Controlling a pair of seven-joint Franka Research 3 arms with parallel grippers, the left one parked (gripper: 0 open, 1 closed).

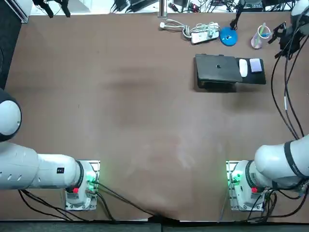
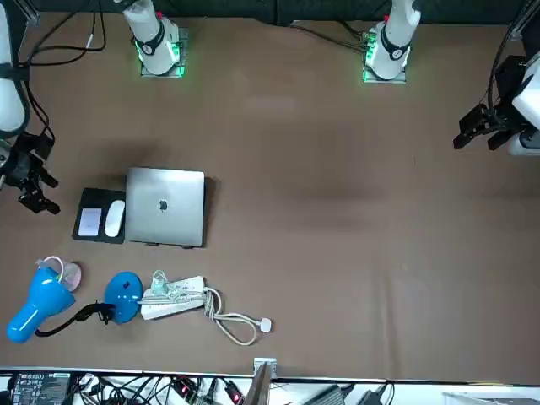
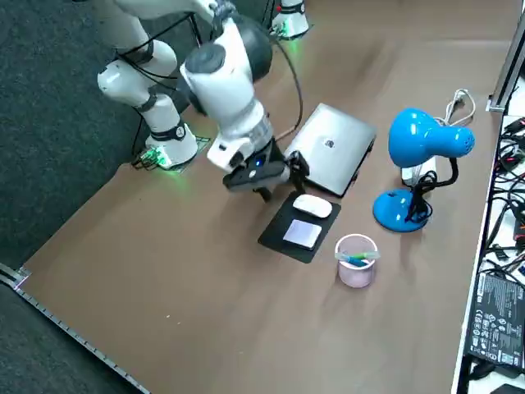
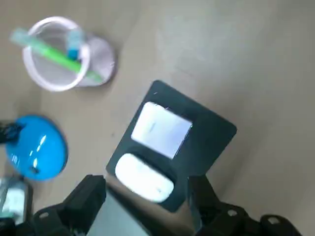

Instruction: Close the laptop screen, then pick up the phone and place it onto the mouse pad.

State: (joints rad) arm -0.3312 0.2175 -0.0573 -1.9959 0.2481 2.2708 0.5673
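Since the laptop (image 1: 218, 69) is shut in the top view's upper right and the phone (image 1: 255, 65) lies on the mouse pad (image 1: 253, 79) beside the mouse (image 1: 243, 67), my gripper (image 4: 145, 191) hangs empty above them, fingers apart, likely finished.

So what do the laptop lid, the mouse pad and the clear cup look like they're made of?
Laptop lid: silver metal, probably aluminium, with an even matte sheen. Mouse pad: thin, flat, matte black, likely rubber or fabric. Cup: translucent plastic, seemingly; the green pen shows through its wall. The right gripper hovers open near the mouse pad.
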